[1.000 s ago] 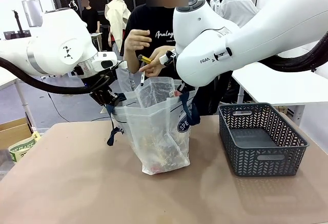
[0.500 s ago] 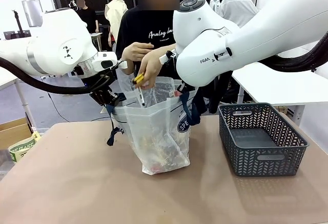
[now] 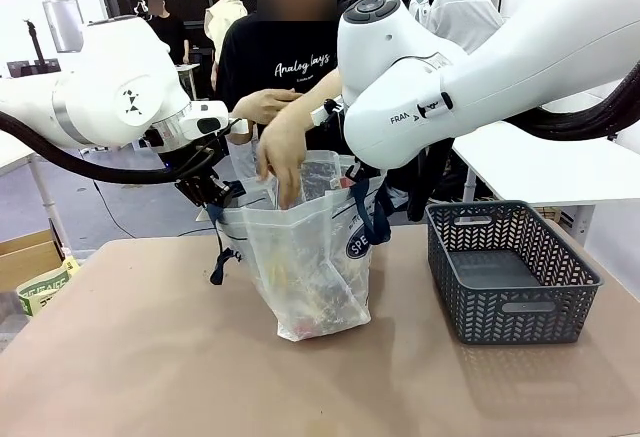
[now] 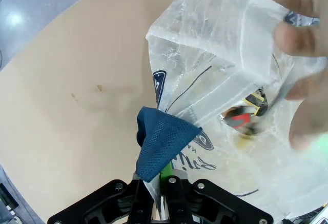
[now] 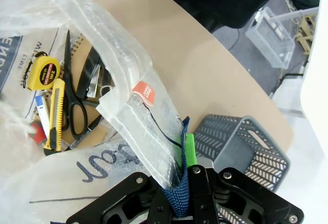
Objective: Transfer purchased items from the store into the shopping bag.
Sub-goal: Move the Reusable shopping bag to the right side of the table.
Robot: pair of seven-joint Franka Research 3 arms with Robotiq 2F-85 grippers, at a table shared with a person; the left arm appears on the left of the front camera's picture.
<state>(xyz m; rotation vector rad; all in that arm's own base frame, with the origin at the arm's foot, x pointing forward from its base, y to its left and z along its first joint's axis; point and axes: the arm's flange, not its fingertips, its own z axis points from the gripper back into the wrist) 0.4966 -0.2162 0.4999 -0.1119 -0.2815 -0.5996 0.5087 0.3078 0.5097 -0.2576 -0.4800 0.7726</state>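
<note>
- The shopping bag (image 3: 312,257) is stood mid-tabletop (image 3: 140,357), with a person's hand (image 3: 283,157) reached into its mouth.
- One of its strap handles (image 4: 165,141) is clamped in the closed left gripper (image 4: 160,183), the other in the closed right gripper (image 5: 185,170).
- The film is judged thin, soft and slippery, so the woven straps are the better hold.
- The purchased items (image 5: 54,106) are seen at the bag's bottom.
- The store (image 3: 512,272) is set near the right edge.

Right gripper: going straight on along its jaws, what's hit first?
Right gripper, shut on the navy blue strap handle, would probably first meet the folded wall of the translucent whitish plastic shopping bag just ahead; depth unclear.
</note>
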